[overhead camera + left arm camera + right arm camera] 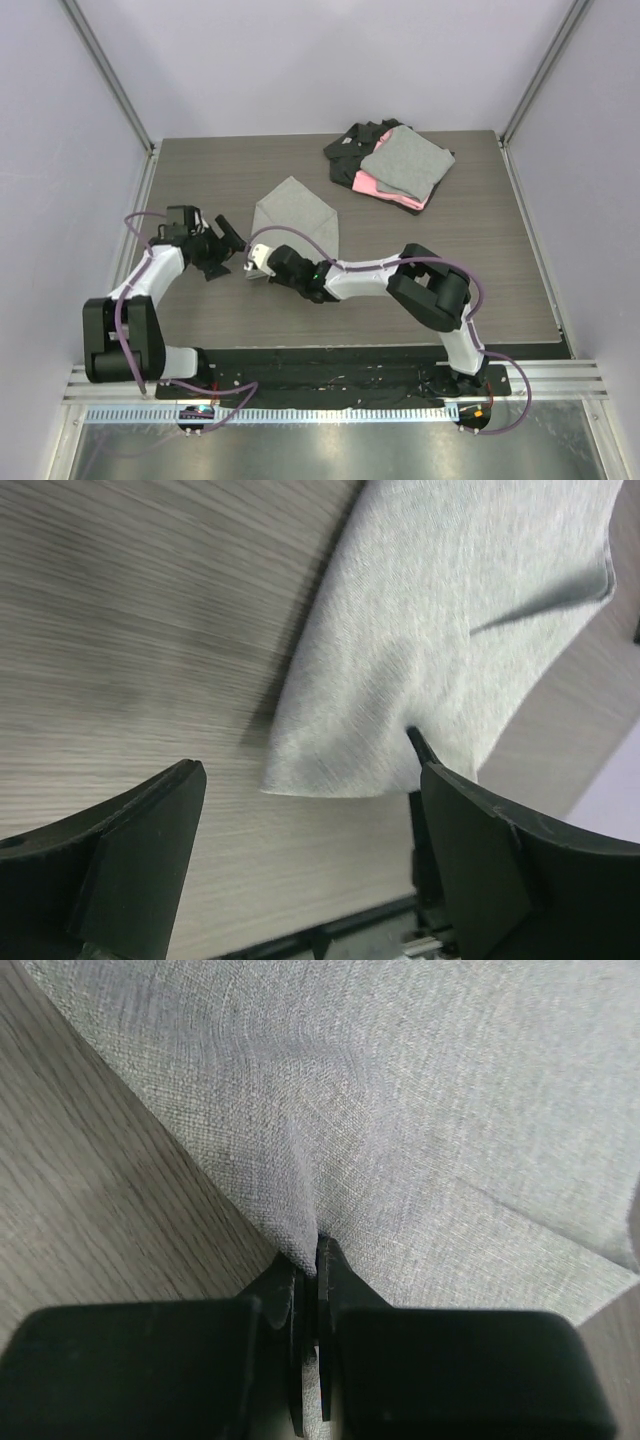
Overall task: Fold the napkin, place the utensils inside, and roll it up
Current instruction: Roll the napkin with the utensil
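Grey napkin (pixel 400 1110) fills most of view. Soft woven cloth, lying on wood table (pixel 90 1190). Right gripper (pixel 317 1250) at bottom, black fingers (pixel 285 1290) pressed tight together, pinching napkin edge. Cloth puckers up a little just above pinch. Napkin edge slants from top left down to fingers. Thin layer line crosses cloth on right side.

No text, label, brand, number or sign can be read in any of the three views.
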Controlling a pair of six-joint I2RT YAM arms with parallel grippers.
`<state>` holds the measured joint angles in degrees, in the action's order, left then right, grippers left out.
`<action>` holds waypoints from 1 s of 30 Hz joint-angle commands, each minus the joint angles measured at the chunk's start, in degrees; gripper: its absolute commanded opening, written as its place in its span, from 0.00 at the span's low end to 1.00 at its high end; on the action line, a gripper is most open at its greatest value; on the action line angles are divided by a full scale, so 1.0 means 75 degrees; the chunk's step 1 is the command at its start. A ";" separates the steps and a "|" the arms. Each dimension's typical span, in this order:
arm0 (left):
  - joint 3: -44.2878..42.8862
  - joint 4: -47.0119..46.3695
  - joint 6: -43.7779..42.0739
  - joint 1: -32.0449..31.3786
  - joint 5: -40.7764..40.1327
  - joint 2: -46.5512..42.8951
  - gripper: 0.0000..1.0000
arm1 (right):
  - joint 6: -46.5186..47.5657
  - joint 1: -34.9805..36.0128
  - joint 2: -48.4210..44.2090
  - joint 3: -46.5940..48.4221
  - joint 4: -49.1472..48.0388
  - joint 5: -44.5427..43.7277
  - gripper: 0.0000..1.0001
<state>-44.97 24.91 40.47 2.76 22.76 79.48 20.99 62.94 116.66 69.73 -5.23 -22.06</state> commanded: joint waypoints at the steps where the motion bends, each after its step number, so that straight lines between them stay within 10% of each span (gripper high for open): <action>1: 0.0487 -0.0461 0.0206 0.0053 -0.1358 -0.0870 0.95 | -0.0794 -0.0258 -0.0039 0.0639 0.2442 0.1768 0.01; 17: 0.2503 -0.1247 0.0113 -0.0836 -0.2907 -0.3963 0.94 | -0.1744 -0.1360 0.0851 0.3532 0.6602 0.6373 0.01; 30: 0.2633 -0.1130 -0.0485 -0.2454 -0.3492 -0.4201 0.92 | -0.1956 -0.2461 0.2620 0.5068 0.7646 0.8637 0.01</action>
<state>-24.27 18.35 39.46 -12.56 0.25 46.68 6.87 46.11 132.81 103.50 48.07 38.48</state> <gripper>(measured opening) 0.929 0.055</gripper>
